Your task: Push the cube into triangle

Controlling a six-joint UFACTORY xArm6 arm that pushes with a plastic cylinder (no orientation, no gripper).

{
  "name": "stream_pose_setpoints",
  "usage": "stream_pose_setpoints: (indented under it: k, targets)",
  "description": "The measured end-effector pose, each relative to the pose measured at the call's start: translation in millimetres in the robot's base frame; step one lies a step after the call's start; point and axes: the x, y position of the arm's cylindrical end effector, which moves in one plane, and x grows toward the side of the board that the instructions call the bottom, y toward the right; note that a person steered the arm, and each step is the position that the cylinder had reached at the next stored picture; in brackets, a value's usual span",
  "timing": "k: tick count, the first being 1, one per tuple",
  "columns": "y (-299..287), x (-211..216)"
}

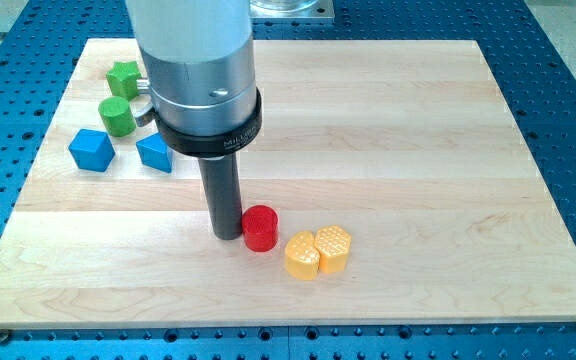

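Observation:
A blue cube lies near the view's left edge of the wooden board. A blue triangle block lies just to its right, a small gap between them. My tip rests on the board in the lower middle, well to the right of and below both blue blocks. It touches or nearly touches the left side of a red cylinder. The arm's wide silver body hides the board above the tip.
A green star-like block and a green cylinder lie at the upper left. Two yellow blocks sit side by side right of the red cylinder. The wooden board lies on a blue perforated table.

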Motion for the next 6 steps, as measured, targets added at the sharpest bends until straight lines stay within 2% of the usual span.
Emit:
stream_pose_setpoints:
  k: [2,3,4,5,6]
  targets:
    - [18,0]
    - [-53,0]
    - [-165,-17]
    - [-196,-92]
    - [-204,-118]
